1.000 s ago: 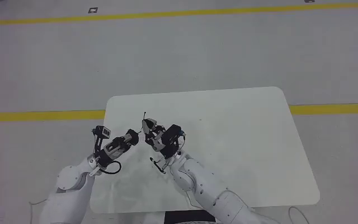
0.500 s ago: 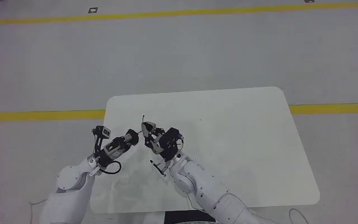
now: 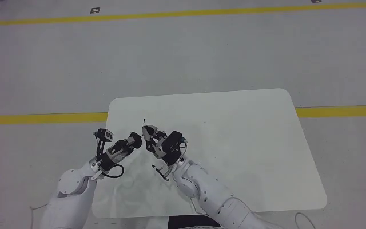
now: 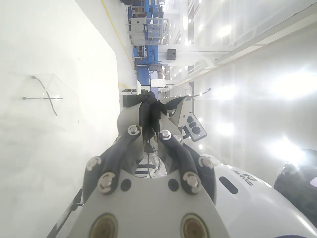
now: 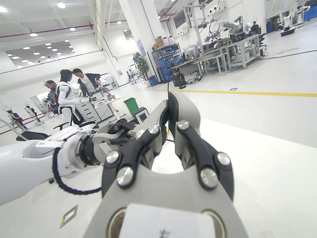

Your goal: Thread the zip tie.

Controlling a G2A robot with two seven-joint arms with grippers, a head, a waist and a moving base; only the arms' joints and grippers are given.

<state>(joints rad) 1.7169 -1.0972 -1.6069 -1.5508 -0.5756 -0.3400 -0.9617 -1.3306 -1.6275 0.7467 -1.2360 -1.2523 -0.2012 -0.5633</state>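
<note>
**Right tool edges in on the left, strap in hand**

Over the last second the left tool (image 4: 149,111) has kept its place above the near-left part of the surface (image 3: 251,149). The right tool (image 5: 170,105) has crept leftward towards it. The free tip of the zip tie (image 5: 169,85), which stands up above the right tool in the top view, has drifted left along with it. The two tools now sit just beside each other, nearly touching. I read this as the strap being lined up with the head for threading. Whether the strap has entered the slot yet is too small to tell.

The left tool is clenched, its dark fingertips pressed together on a small dark piece. I take that piece to be the head end of the zip tie, though it is hard to make out.

Between the two tools, the top view shows a thin dark line bridging the small gap.

The right tool is clamped on the strap, which runs upright between its pads. The long end rises well above the fingertips, and a short length shows below them, towards the left tool. The tie is therefore held in the air off the surface, with a tool at each end.

Beyond the tools, a few spare ties (image 4: 45,98) lie on a clear sheet (image 4: 58,81) on the surface, well apart from both.

The strap is thin and looks likely to bend, so a small misalignment could make it slide past the slot.
</note>
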